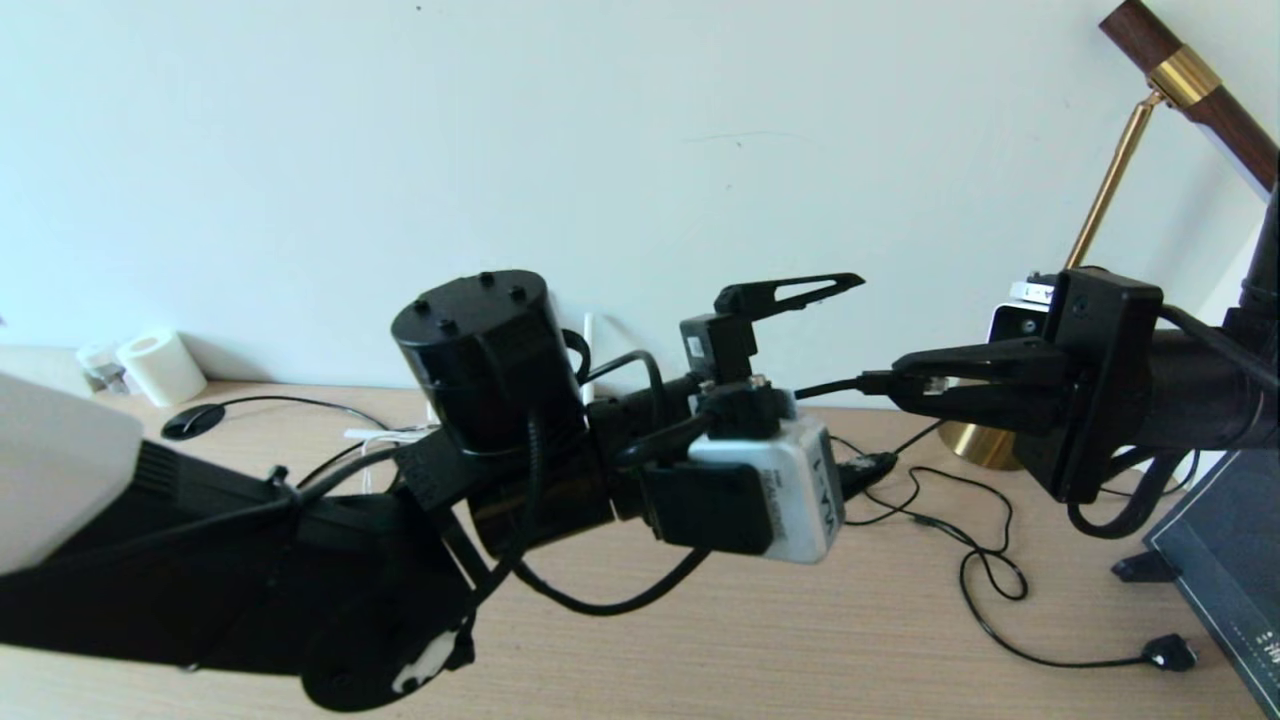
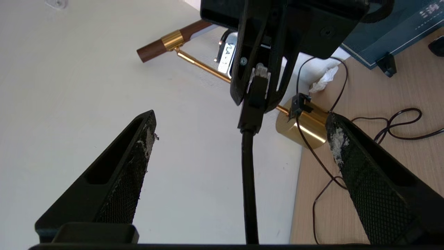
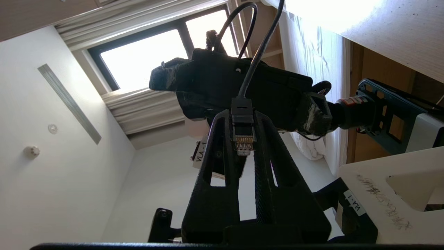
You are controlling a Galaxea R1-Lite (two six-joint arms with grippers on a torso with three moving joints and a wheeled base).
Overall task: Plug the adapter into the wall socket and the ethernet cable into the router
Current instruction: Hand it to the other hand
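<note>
right gripper (image 1: 900, 388): clamped on the plug end of the ethernet cable (image 2: 249, 173), held up in the air above the desk (image 1: 760, 620). Right wrist view shows the clear-tipped plug (image 3: 242, 139) pinched between the two fingers, contacts facing the camera.

left gripper (image 2: 239, 139): jaws spread wide, nothing in them. It faces the right gripper head-on, with the cable running down the middle of the gap between its fingers (image 2: 131, 166).

cable axis: plug and cable lie roughly in line with both grippers. Plug tip points back into the right gripper, the cord leads away toward the left one.

nearer arm: left is the only free one and is already straddling the cord just beyond the plug.

likely step: looks like a handover or regrip. Left closes on the cord or plug body, right lets go.

router: mostly hidden behind the left arm in the head view. Only a slim white antenna (image 1: 588, 345) shows against the wall.

adapter, wall socket: can't make out either.

risk: closing on the round cord instead of the plug body would let the plug twist.
</note>
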